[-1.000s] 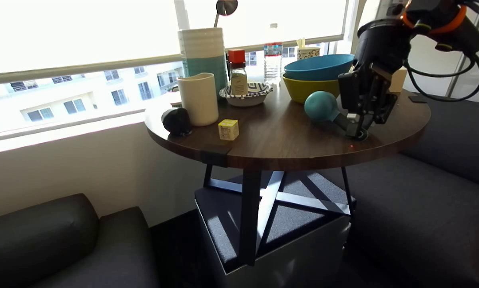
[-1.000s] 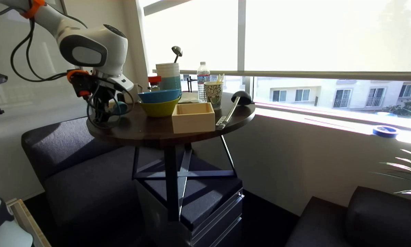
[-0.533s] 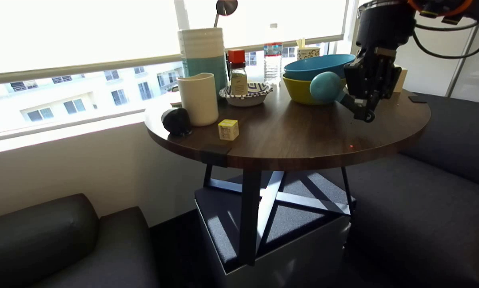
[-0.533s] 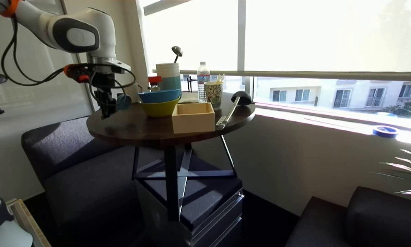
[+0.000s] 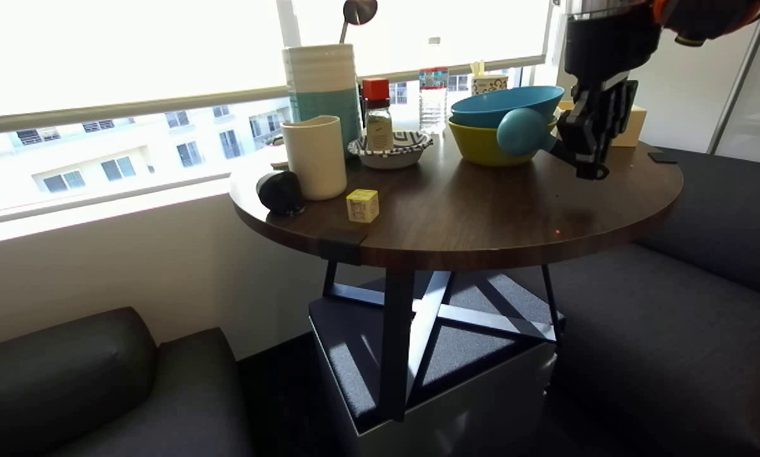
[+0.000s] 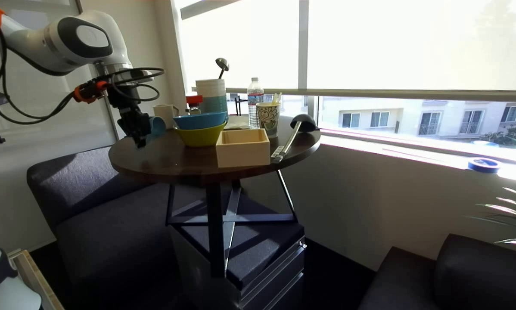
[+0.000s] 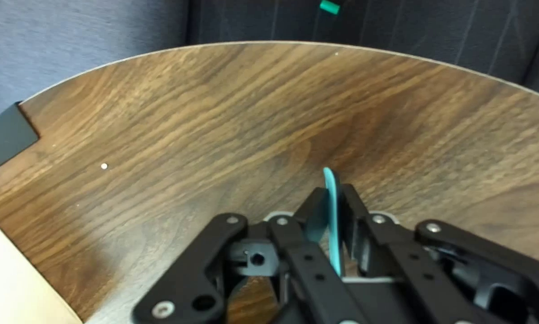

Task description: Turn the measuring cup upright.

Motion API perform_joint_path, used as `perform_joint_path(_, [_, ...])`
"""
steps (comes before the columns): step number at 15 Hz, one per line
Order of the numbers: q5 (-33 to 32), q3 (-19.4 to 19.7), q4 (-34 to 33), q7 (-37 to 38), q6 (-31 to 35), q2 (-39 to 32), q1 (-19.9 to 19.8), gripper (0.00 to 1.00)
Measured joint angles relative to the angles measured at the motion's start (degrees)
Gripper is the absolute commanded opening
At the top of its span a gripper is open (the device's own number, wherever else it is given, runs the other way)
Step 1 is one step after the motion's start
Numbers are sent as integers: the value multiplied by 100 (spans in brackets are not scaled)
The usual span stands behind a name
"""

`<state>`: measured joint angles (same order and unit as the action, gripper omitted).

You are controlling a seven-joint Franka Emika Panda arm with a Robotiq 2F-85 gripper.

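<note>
1. Done, it seems: the gripper (image 7: 334,193) has hold of the measuring cup (image 5: 523,132) by its handle (image 7: 333,220), a thin strip pinched between the two fingers (image 7: 313,211). The table (image 7: 184,135) lies beneath them, apparently with air between.

2. Left, it seems: bringing the mouth upward, lowering the cup and letting it go. In an exterior view the rounded back shows beside the gripper, so the mouth does not appear to point straight up; the cup looks to be on its side. That would put the task at about its middle.

3. The cup's body sits just beside the fingers and a little higher than their tips, on the side toward the stacked yellow bowl (image 5: 484,145) and blue bowl (image 5: 507,105) (any overlap is a matter of viewing angle: in an exterior view the cup (image 6: 156,128) stands apart from both).

4. The cup is smooth, plain teal and rounded like a ball from behind, with the handle sloping down from the body into the grip. From the wrist that handle shows edge-on, which fits a cup not yet level. The body does not show in that view, and the inside cannot be made out.
</note>
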<state>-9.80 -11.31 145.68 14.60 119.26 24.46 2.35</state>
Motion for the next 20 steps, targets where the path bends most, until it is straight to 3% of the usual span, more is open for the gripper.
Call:
perform_joint_path(9, [-1234, -267, 290, 271, 1, -1, 5, 3])
perform_joint_path(20, [-2280, -577, 598, 901, 9, -33, 15, 3])
